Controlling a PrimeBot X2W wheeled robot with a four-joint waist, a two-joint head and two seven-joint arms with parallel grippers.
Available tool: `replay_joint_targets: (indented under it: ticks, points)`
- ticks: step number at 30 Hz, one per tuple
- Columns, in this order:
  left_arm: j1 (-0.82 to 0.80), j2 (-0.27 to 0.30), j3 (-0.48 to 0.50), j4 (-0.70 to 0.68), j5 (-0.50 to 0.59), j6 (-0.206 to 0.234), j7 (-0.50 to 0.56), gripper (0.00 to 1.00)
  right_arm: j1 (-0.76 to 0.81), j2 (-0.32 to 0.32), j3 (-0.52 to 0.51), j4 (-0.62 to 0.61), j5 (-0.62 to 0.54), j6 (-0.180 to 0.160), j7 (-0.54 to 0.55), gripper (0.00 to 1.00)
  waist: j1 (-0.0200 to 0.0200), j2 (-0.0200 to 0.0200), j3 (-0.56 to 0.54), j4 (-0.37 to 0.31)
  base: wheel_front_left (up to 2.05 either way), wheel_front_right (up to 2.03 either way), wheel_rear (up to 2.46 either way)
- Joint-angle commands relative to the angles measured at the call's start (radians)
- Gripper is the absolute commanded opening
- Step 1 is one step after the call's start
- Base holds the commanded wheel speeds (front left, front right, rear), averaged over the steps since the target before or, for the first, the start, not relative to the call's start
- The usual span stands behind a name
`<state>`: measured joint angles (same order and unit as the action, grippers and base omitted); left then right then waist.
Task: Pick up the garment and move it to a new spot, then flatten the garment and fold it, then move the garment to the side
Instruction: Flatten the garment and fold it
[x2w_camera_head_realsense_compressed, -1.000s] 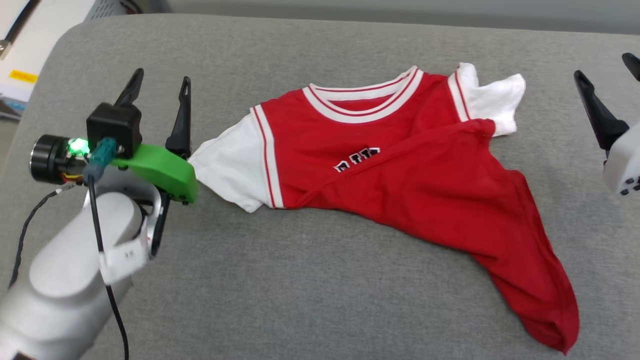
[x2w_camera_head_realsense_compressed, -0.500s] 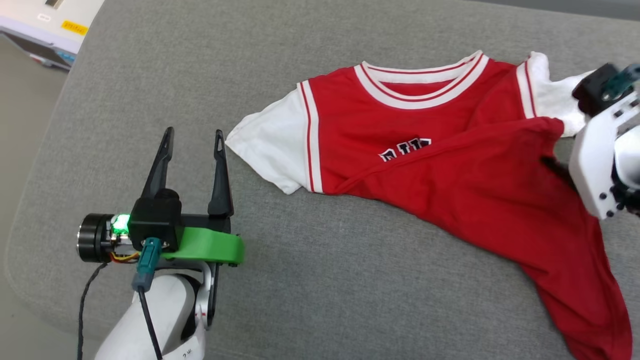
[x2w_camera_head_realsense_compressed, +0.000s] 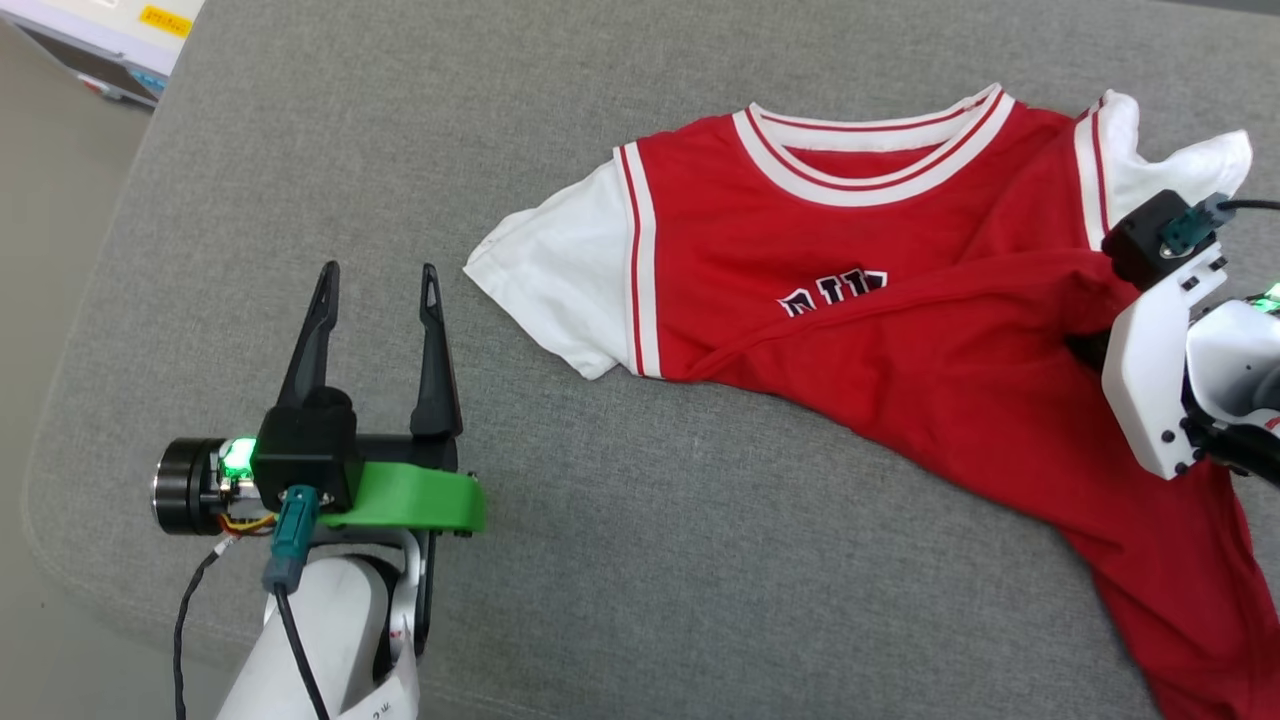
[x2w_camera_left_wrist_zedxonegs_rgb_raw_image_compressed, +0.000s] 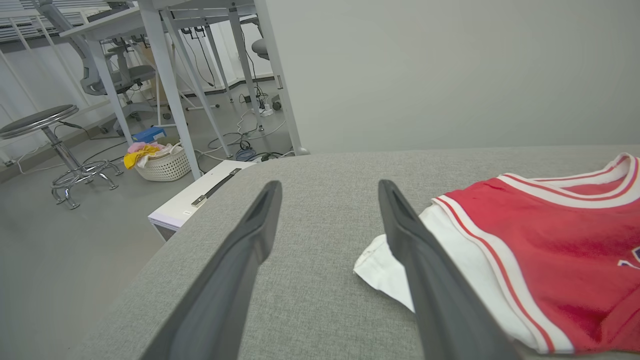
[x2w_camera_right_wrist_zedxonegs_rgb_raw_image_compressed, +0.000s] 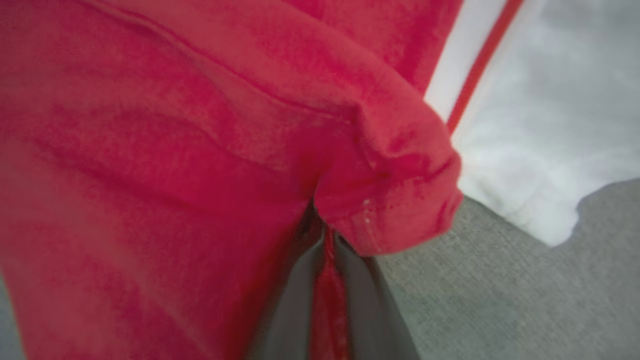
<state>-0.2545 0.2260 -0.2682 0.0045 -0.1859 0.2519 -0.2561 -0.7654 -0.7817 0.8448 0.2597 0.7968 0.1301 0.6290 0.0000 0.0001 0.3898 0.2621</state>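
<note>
Shirt (x2w_camera_head_realsense_compressed: 900, 330) lies rumpled on the cushion (x2w_camera_head_realsense_compressed: 600, 560) toward 2 o'clock. My right claw (x2w_camera_right_wrist_zedxonegs_rgb_raw_image_compressed: 326, 250) is clamped on its red fold; left claw (x2w_camera_head_realsense_compressed: 378, 275) stands apart at 8. Likely limp, light: grip seams.

The garment (x2w_camera_head_realsense_compressed: 900, 330) lay on the desk (x2w_camera_head_realsense_compressed: 640, 560), to the right of the left pincer (x2w_camera_head_realsense_compressed: 378, 270). Its nearer sleeve (x2w_camera_head_realsense_compressed: 560, 290) was just ahead and right of that pincer's fingertips, not touching. A fold of its turned-over lower part sat between the fingers of the right pincer (x2w_camera_right_wrist_zedxonegs_rgb_raw_image_compressed: 327, 245), with the other sleeve (x2w_camera_right_wrist_zedxonegs_rgb_raw_image_compressed: 540, 140) just beyond and to the right.
</note>
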Motion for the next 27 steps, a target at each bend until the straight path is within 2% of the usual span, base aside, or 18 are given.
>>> replay_joint_targets:
  ticks: [1,5,7,14,18,21,27]
  points:
    - [0.025,-0.010,0.009,0.005,0.017,-0.010,-0.006,1.00,0.023,0.016,0.029,0.011,0.005,0.001,-0.026,0.00,0.0000,-0.0001,-0.033,-0.021,0.00,0.00,0.00]
    - [0.056,-0.018,0.039,0.021,0.036,-0.033,-0.006,1.00,0.026,-0.024,0.014,-0.065,0.006,0.001,-0.109,0.00,0.0000,-0.0001,-0.085,-0.047,0.00,0.00,0.00]
    - [0.088,-0.026,0.058,0.025,0.049,-0.046,-0.006,1.00,0.067,-0.070,-0.011,-0.145,0.009,0.001,-0.150,0.00,0.0000,-0.0001,-0.124,-0.067,0.00,0.00,0.00]
    - [0.145,-0.035,0.092,0.028,0.070,-0.069,-0.006,1.00,0.258,-0.133,-0.127,-0.328,0.000,0.001,-0.172,0.00,0.0000,-0.0001,-0.171,-0.106,0.00,0.00,0.00]
    - [0.161,-0.042,0.106,0.029,0.081,-0.080,-0.006,1.00,0.413,-0.106,-0.207,-0.391,-0.023,0.001,-0.163,0.00,0.0000,-0.0001,-0.185,-0.118,0.00,0.00,0.00]
    - [0.167,-0.048,0.111,0.032,0.090,-0.090,-0.006,1.00,0.527,-0.060,-0.250,-0.403,-0.046,0.001,-0.147,0.00,0.0000,-0.0001,-0.188,-0.123,0.00,0.00,0.00]
    - [0.167,-0.059,0.119,0.041,0.106,-0.105,-0.006,1.00,0.656,0.047,-0.300,-0.333,-0.086,0.001,-0.146,0.00,0.0000,-0.0001,-0.187,-0.129,0.00,0.00,0.00]
